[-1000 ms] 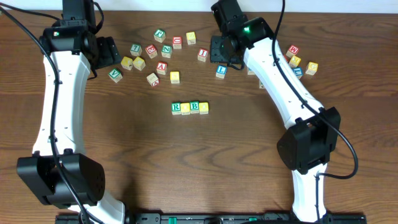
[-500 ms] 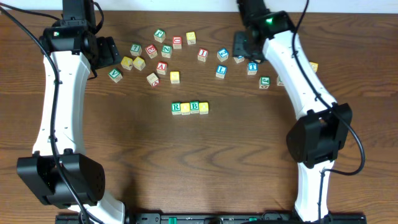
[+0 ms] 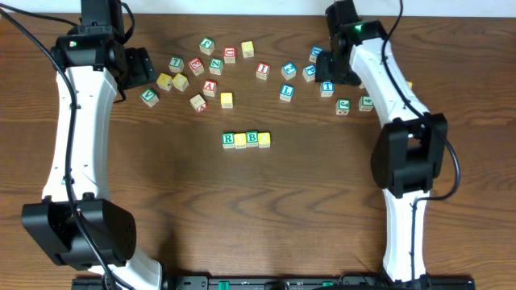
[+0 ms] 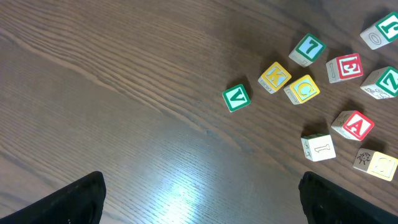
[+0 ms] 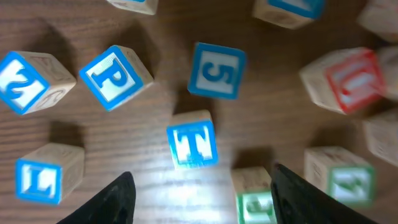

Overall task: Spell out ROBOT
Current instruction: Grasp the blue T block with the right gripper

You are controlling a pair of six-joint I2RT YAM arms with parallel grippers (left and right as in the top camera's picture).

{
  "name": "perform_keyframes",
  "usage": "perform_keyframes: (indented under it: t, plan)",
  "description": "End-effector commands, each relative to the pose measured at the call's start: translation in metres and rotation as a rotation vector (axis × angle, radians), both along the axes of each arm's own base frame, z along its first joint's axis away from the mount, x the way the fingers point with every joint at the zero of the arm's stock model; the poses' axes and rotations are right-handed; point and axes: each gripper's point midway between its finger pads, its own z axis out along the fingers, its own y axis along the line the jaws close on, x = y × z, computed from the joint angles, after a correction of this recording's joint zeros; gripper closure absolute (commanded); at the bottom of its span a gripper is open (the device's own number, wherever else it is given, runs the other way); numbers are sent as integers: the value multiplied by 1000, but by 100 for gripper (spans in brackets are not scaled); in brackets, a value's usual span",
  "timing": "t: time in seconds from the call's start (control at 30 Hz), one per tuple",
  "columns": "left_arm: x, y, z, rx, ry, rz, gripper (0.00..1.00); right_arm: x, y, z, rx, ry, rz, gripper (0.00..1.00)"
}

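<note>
1. Nearest the arm bases, mid-table [image 3: 161, 201], four cubes stand in one touching row: green R cube [image 3: 228, 139], first yellow cube [image 3: 240, 140], green B cube [image 3: 252, 138], second yellow cube [image 3: 264, 139]. Only the overhead view shows this row.
2. Farther back on the right, the blue T cube [image 3: 327, 87] lies loose on the wood, well apart from the row.
3. The right gripper [image 5: 200, 198] hangs over the T cube. Its jaws are spread wider than the cube and hold nothing. Overhead, the arm's own wrist hides the fingers.
4. The right wrist view makes the letters here readable. It shows five blue-lettered cubes in full: the T, a 2 cube [image 5: 25, 74], a P cube [image 5: 115, 76], a 5 cube [image 5: 217, 70] and an L cube [image 5: 46, 173]. A green 4 cube [image 5: 342, 175] and one blurred red-lettered cube [image 5: 348, 81] lie to the side.
5. Far left, the left gripper [image 4: 205, 202] hovers over bare wood, jaws at full spread and empty.
6. Its view takes in ten loose cubes, some cut by the frame edge. Among them are one green V cube [image 4: 236, 98], a yellow K cube [image 4: 275, 77] touching a yellow C cube [image 4: 302, 89], and one red A cube [image 4: 354, 124].
</note>
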Motion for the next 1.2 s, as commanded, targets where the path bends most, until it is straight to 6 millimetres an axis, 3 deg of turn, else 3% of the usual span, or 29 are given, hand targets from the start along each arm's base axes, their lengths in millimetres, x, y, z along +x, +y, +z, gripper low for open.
perform_keyframes:
  t: [0.0, 0.47, 0.77, 0.97, 1.17]
  plan:
    - [-1, 2, -8, 8, 24, 3, 2, 3, -1, -16, 1, 18, 46, 37]
    - [-1, 2, -8, 8, 24, 3, 2, 7, 0, -51, -5, 46, 47, 61]
    - [-1, 2, -8, 8, 24, 3, 2, 11, 0, -50, -9, 31, 45, 70]
    - [-1, 2, -8, 8, 24, 3, 2, 10, 0, -30, -5, 10, 46, 77]
    - [-1, 2, -8, 8, 24, 3, 2, 3, 5, 27, 30, -53, 56, 78]
